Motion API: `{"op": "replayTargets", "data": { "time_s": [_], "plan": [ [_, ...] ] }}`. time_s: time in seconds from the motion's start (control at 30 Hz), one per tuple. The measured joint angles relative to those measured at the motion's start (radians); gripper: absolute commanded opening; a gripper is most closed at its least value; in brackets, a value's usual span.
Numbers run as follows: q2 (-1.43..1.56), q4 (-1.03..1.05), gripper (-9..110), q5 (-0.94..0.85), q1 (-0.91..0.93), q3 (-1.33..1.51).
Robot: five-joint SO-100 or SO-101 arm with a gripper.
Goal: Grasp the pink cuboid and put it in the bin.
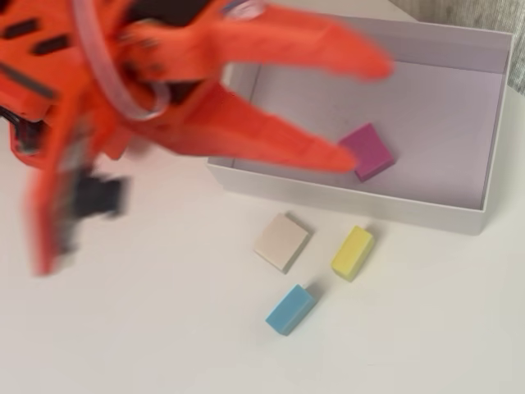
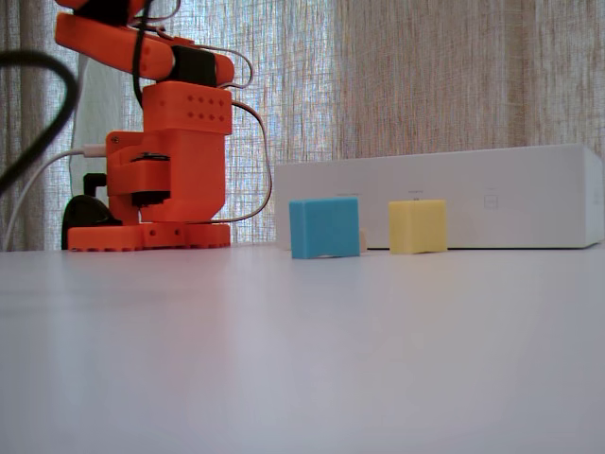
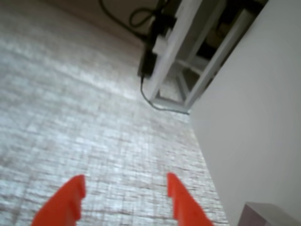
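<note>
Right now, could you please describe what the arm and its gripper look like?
The arm is bright orange plastic with black motor parts and thin cables looping beside it; one upper block carries rows of small holes. The gripper has two long, tapering orange fingers, and a pale translucent cable loops near its wrist.

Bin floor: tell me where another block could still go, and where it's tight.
In the overhead view the bin is bare right of the pink cuboid, towards the right-hand wall. The left part is crowded: the open gripper hangs over it, one fingertip beside the cuboid.
</note>
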Motion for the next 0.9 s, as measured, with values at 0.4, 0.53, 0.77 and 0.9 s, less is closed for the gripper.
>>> {"op": "replayTargets", "data": {
  "time_s": [0.4,0.53,0.77,0.9],
  "plan": [
    [0.388,0.595,16,0.147,0.216,0.276],
    [0.465,0.741,13,0.147,0.221,0.339],
    [0.482,0.778,2,0.144,0.241,0.434],
    [0.480,0.775,-8,0.112,0.239,0.479]
  ]
}}
